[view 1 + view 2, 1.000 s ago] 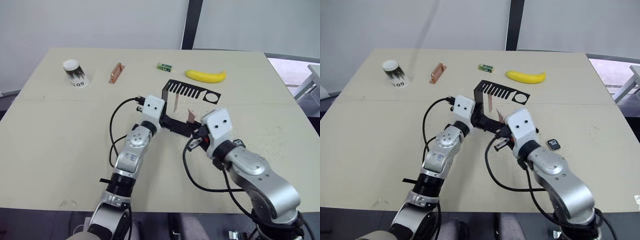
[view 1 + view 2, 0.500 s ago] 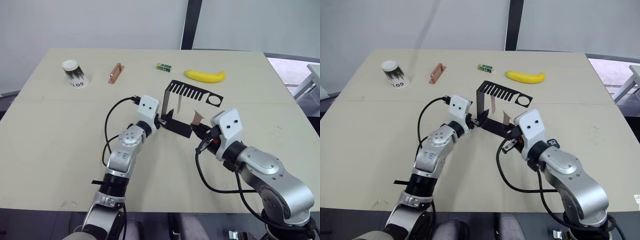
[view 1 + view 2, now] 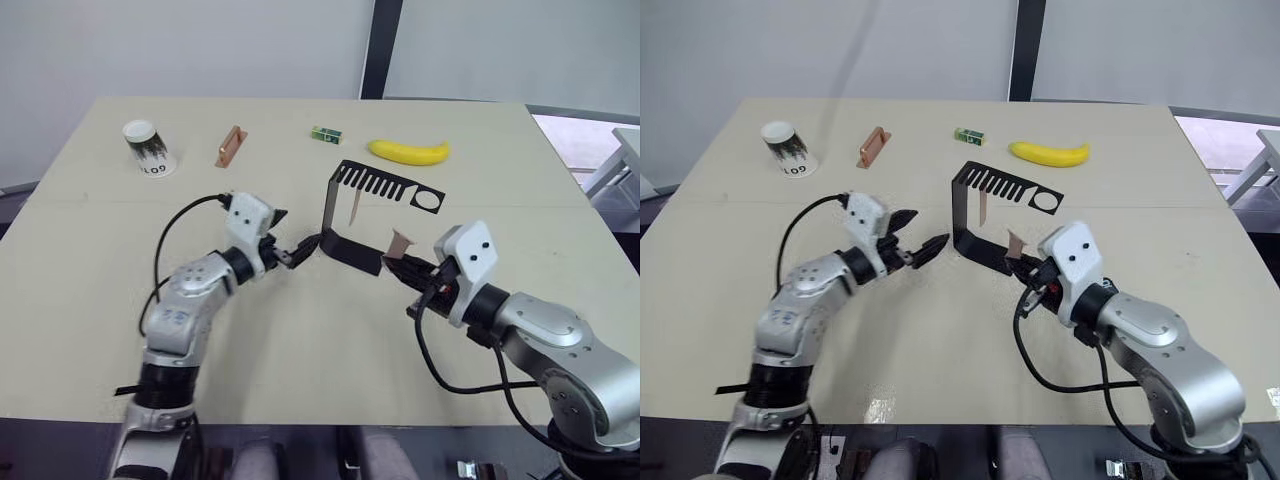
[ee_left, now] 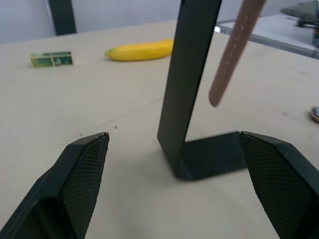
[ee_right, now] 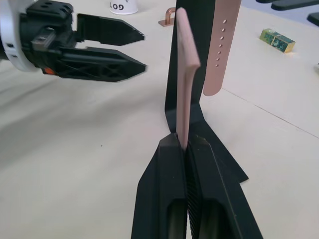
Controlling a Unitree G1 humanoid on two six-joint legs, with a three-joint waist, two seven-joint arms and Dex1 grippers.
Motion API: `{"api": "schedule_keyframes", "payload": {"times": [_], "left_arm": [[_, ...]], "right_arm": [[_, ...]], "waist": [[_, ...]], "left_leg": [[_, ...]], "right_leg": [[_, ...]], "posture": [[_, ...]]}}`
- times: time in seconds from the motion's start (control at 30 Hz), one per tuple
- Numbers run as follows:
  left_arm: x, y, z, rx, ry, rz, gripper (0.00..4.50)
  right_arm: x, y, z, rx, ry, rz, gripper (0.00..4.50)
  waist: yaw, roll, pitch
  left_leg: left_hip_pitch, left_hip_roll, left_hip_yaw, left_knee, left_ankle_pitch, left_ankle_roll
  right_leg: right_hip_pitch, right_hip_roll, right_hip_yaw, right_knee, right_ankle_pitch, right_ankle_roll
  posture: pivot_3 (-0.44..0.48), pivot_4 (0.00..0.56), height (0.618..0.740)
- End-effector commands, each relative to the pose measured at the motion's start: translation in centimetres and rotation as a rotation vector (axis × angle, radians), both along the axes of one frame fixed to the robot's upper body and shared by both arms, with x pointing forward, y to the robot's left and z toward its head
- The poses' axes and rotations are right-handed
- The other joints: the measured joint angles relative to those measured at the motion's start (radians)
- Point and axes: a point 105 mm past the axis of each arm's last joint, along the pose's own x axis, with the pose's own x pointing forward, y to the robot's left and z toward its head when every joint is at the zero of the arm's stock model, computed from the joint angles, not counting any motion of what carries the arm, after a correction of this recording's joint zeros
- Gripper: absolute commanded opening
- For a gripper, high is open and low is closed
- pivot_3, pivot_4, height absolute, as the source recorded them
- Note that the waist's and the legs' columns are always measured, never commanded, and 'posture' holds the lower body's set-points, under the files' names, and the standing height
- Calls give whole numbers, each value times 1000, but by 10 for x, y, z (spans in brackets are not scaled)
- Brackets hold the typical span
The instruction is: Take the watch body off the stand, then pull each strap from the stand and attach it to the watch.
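Observation:
The black stand [image 3: 328, 212] is upright at the middle of the table. One pink strap [image 3: 354, 208] with small holes hangs from its slotted top arm [image 3: 385, 182]. My left gripper [image 3: 302, 226] is open just left of the stand's foot, not touching it. In the left wrist view the upright [image 4: 192, 74] rises a little ahead of the gap between the fingers [image 4: 84, 174]. My right gripper [image 3: 408, 265] is shut on the other strap [image 5: 183, 74], held on end just right of the stand's base [image 3: 352, 252]. The watch body is mostly hidden.
Along the far side of the table lie a paper cup [image 3: 150, 147], a copper-coloured bar [image 3: 231, 146], a small green box [image 3: 327, 134] and a banana [image 3: 408, 152]. The near half of the table [image 3: 320, 350] is bare but for the watch body by my right arm.
My left gripper has opened, let go of the stand's base and drawn back to the left. My right gripper has moved slightly right, with the strap in it.

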Motion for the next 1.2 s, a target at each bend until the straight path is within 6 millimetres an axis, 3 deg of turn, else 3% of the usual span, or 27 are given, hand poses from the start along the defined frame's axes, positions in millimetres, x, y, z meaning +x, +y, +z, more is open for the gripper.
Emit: {"api": "schedule_keyframes", "payload": {"times": [0.03, 0.17, 0.43, 0.57, 0.9, 1.0, 1.2], "left_arm": [[-33, 6, 23, -80, 84, -329, 4459], [-61, -5, 40, -169, 196, -613, 4459], [-64, -43, 52, -323, 271, -760, 4459], [-77, -53, 46, -291, 272, -841, 2716], [-74, -62, 50, -342, 210, -834, 2716], [-71, -66, 48, -322, 198, -808, 1858], [-73, -72, 46, -315, 216, -823, 1858]], "right_arm": [[-12, 3, 14, 107, 27, 164, 0], [-18, 11, 15, 160, 121, 344, 0], [-22, 34, 17, 250, 274, 565, 0], [-18, 38, 17, 286, 331, 582, 0], [-17, 40, 16, 311, 386, 588, 0], [-17, 41, 16, 311, 386, 588, 0], [-17, 42, 15, 310, 386, 584, 0]], "waist": [[1, 0, 0], [7, 0, 0], [-1, 0, 0], [-4, 1, 1], [3, 1, 1], [2, 1, 1], [2, 1, 1]], "left_leg": [[0, 0, 0, 0, 0, 0], [-1, -1, 0, 1, -1, 1], [-1, -1, -1, 1, -1, 2], [-1, 0, -1, 1, -1, 1], [-1, 0, -1, 1, -1, 1], [-1, 0, -1, 1, -1, 1], [-1, 0, -1, 1, -1, 1]], "right_leg": [[0, 0, 0, 0, 0, 0], [1, -1, -1, -1, 0, 0], [1, -1, 0, -2, 0, 1], [1, 0, 0, -1, 0, 1], [1, -1, 0, -1, 0, 1], [1, -1, 0, -1, 0, 1], [1, -1, 0, -2, 0, 1]], "posture": [[0, 150, 740], [0, 150, 740], [0, 150, 740], [0, 150, 740], [0, 150, 740], [0, 150, 740], [0, 150, 740]]}}
